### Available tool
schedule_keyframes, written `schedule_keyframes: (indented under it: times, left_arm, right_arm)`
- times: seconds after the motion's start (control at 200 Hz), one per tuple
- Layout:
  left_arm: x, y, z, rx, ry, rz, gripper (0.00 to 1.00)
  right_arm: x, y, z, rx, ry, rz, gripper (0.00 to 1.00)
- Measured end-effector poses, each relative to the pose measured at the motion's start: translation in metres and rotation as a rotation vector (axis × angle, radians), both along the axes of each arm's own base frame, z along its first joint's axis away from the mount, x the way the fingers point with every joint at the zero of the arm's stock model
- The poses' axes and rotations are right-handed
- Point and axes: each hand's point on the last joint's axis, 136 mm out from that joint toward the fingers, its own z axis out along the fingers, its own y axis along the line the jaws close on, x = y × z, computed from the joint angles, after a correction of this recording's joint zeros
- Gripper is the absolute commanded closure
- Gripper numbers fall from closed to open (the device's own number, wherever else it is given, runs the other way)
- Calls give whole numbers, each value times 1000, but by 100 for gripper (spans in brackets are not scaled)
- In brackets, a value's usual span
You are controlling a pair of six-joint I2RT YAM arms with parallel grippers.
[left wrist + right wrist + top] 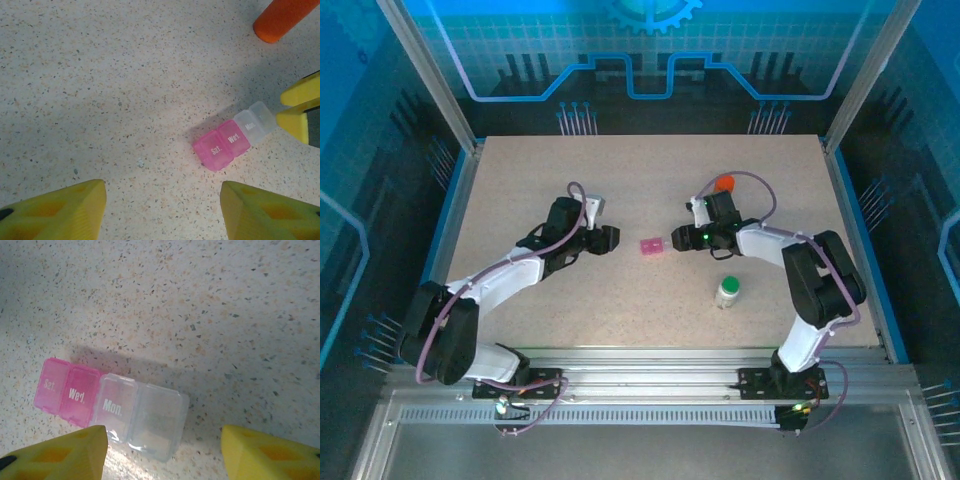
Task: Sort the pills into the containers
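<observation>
The containers [652,245] are a short row of joined compartments lying at the table's middle, between my two grippers. Two compartments are pink [221,145], marked Sat. and Wed., and two are colourless [145,415], one marked Mon. Their lids look closed. My left gripper [609,238] is just left of the box and open, its yellow fingers [55,212] wide apart over bare table, with the box ahead and to the right. My right gripper [680,238] is at the box's colourless end and open; its left finger [55,455] is beside that end. The pills are out of view.
An orange-capped bottle [724,184] stands behind the right gripper and appears as an orange shape [282,17] in the left wrist view. A white bottle with a green cap [727,291] stands right of centre, nearer the arms. Blue walls and metal posts edge the table.
</observation>
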Motion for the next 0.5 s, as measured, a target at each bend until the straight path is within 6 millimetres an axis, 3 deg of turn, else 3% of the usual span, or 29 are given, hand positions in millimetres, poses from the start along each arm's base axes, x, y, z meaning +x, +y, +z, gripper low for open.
schedule_keyframes:
  times: [0.365,0.495]
  left_arm:
    - [2,-5,3,-6,-47,-35,38]
    - [2,-9,1,-3,-56,-67,39]
  right_arm:
    - [4,21,-19,-11,48,97,52]
    - [14,29,-17,-24,40,123,55]
